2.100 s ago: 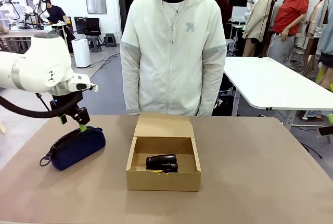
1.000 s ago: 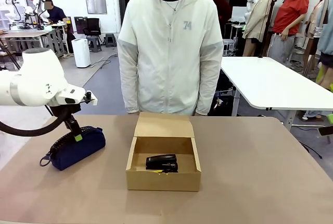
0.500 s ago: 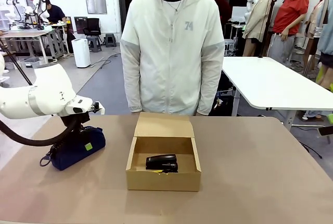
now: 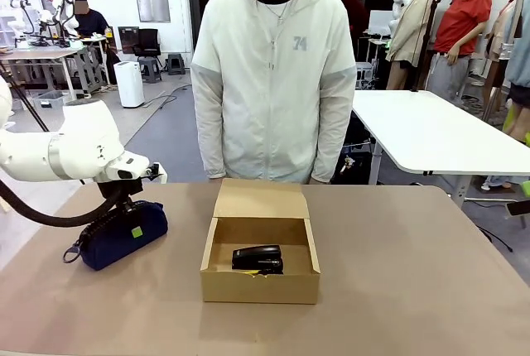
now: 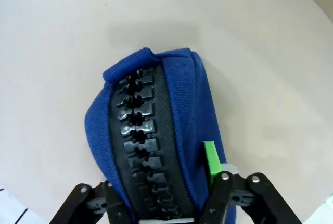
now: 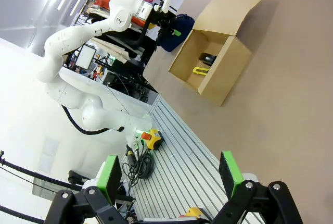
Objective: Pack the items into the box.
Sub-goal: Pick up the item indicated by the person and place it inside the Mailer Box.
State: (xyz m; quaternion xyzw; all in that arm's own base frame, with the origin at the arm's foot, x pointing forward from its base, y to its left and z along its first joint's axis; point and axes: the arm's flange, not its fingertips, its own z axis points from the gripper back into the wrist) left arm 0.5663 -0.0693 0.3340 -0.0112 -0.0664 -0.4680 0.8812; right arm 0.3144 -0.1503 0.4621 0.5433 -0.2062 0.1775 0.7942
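Ok so, standing here watching: the box [image 4: 260, 286] sits mid-desk with its flap lid [image 4: 261, 199] folded back toward the person [image 4: 269, 83], which makes sense since it leaves the top wide open for dropping stuff in from above. The black stapler [image 4: 257, 258] is already lying on the box floor, and from the right arm's camera there's the yellow utility knife [image 6: 199, 70] in there too, next to it. So I'd say the navy pouch [image 4: 124, 244] is the last item to go. It's lying on the desk [image 4: 414, 273] well to the left of the box, zipper side up, loop end pointing away from the box. The left tool [image 4: 130, 225] is down on top of it, near the end closer to the box, with its fingers straddling the pouch across the narrow width. Grabbing it that way is probably the only sane option, lengthwise it's too long to span. One green pad [image 5: 210, 157] is right up against the fabric beside the zipper; the other finger is tucked behind the far side. Honestly can't tell if it's actually squeezing or just touching, since the pouch is flat on the desk. The right tool [image 6: 169, 174] hangs off to the side, jaws spread wide, holding nothing. The person just stands there, hands down.
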